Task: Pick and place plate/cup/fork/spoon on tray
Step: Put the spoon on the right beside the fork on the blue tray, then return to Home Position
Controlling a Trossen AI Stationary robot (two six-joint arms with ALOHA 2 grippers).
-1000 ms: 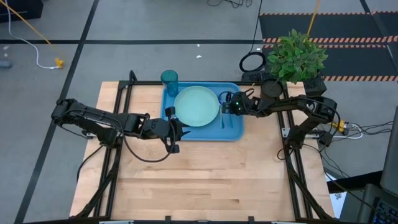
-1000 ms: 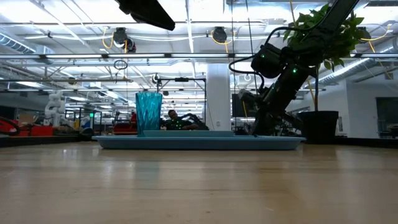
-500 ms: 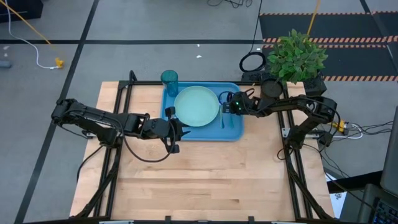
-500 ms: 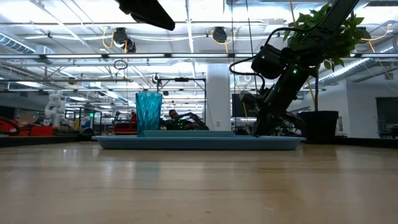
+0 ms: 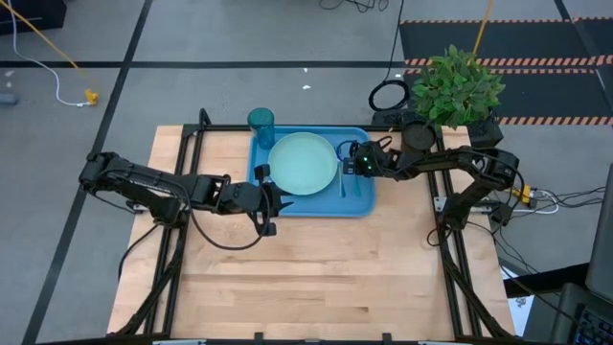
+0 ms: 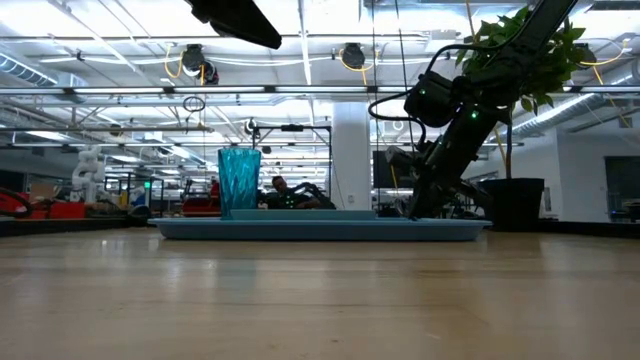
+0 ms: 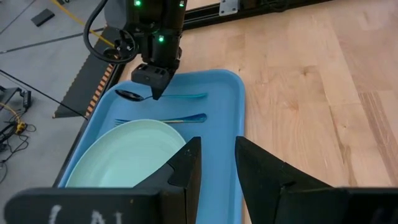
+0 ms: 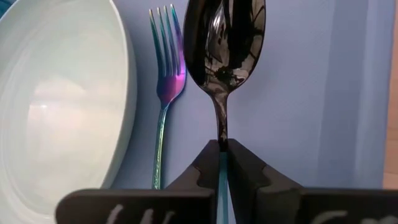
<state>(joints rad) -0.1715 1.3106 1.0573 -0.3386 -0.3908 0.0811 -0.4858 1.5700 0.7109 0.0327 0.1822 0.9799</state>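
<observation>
The bright-blue tray (image 5: 359, 203) lies at the table's far middle. On it are the mint-green plate (image 5: 303, 163), the teal cup (image 5: 261, 120) upright at its far left corner, and the blue fork (image 8: 163, 93), flat between the plate and the spoon (image 8: 224, 43). My right gripper (image 5: 349, 163) is shut on the spoon over the tray's right part. My left gripper (image 7: 217, 165) is open and empty, high over the tray's left near side beside the plate. My right gripper pinches the spoon's light blue handle (image 8: 222, 169) between its two fingers, just behind the dark bowl's neck. In the left wrist view the fingers (image 7: 155, 87) come from above, pointing down. The spoon lies level along the tray's floor, parallel to the fork; whether it rests on it, I cannot tell.
A potted plant (image 5: 458, 86) stands at the table's far right corner, behind my right arm. Bare wooden tabletop (image 5: 316, 278) stretches from the tray to the near edge.
</observation>
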